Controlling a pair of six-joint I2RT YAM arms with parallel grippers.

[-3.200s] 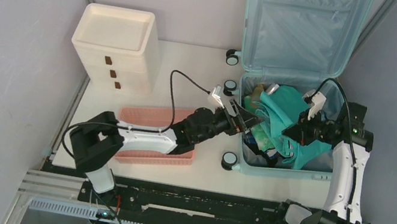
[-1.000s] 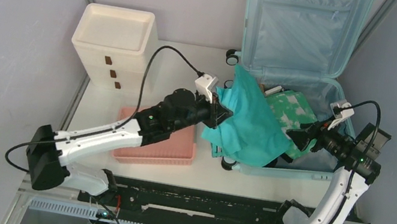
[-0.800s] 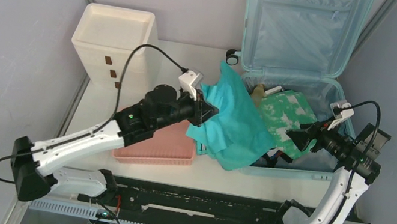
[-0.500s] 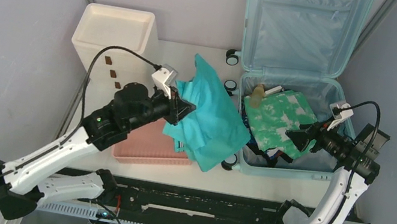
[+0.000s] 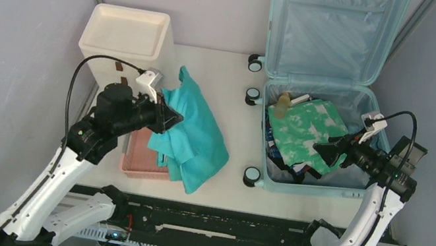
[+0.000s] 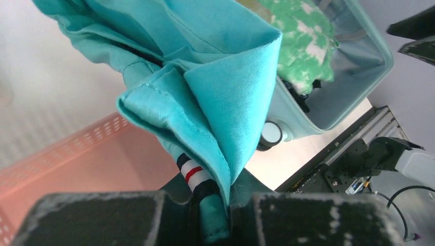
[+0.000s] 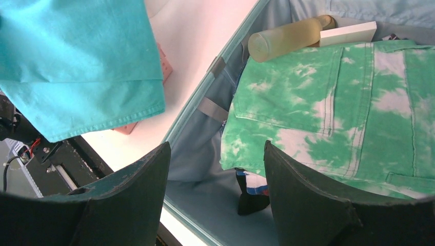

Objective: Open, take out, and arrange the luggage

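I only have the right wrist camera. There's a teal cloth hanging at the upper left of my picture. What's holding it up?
Observer: The left gripper is shut on the teal garment. The left wrist view shows a fold pinched in its jaws.
Operator: What's underneath it?
Observer: From above, it hangs over the right part of the pink basket. I cannot tell whether it touches.
Operator: Anything further left that I can't see?
Observer: A cream drawer cabinet stands at the far left, behind the basket.
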